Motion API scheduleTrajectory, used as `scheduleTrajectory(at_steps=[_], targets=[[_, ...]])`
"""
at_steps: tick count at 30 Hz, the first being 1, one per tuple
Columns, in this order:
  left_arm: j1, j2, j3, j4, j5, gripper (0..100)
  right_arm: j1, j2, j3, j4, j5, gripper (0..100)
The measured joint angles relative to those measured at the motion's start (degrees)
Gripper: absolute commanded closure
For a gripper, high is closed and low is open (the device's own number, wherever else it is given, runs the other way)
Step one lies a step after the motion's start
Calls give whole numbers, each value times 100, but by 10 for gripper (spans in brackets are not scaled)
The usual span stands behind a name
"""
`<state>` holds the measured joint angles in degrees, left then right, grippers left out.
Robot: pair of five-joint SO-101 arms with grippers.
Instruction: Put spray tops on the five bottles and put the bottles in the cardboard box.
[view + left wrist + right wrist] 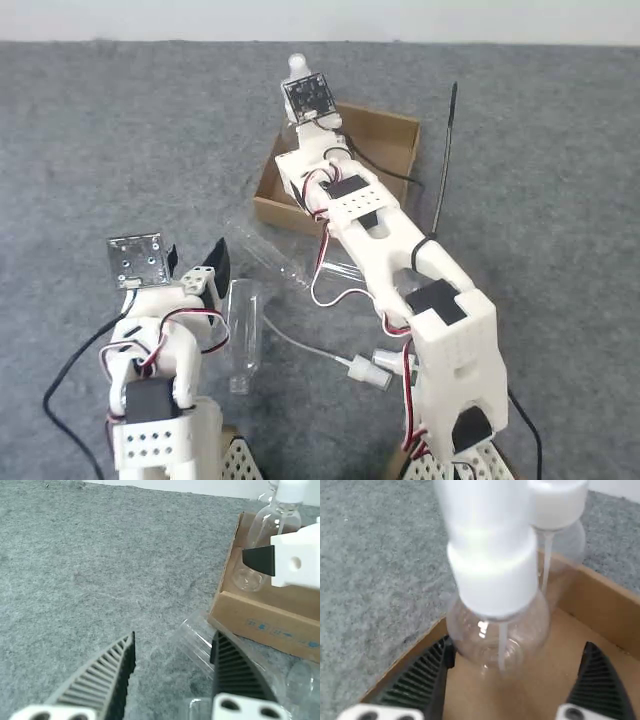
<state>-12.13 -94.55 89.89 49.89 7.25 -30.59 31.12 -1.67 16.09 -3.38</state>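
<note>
R gripper [519, 647], open, straddles capped bottle [495, 630] in cardboard box [600, 597], approx. 12 o'clock: grasp step. Next, I think: R gripper closes on that capped bottle.

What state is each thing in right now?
Near bottle: capped, upright in cardboard box.
Right claw: open, straddling that bottle.
Far bottle: capped, upright.
Left claw: open.
Lying bottle: uncapped, on table.
Loose spray top: unattached, on table.
</note>
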Motion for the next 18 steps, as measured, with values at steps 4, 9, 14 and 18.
scheduleTrajectory(at_steps=[4,9,14,18], targets=[[0,0,0,0,0,772,0,-202,9,308,0,698],[0,0,0,0,0,772,9,-563,9,782,0,698],[0,0,0,0,0,771,-44,-809,9,1292,0,698],[0,0,0,0,0,771,-132,-1020,9,1697,0,698]])
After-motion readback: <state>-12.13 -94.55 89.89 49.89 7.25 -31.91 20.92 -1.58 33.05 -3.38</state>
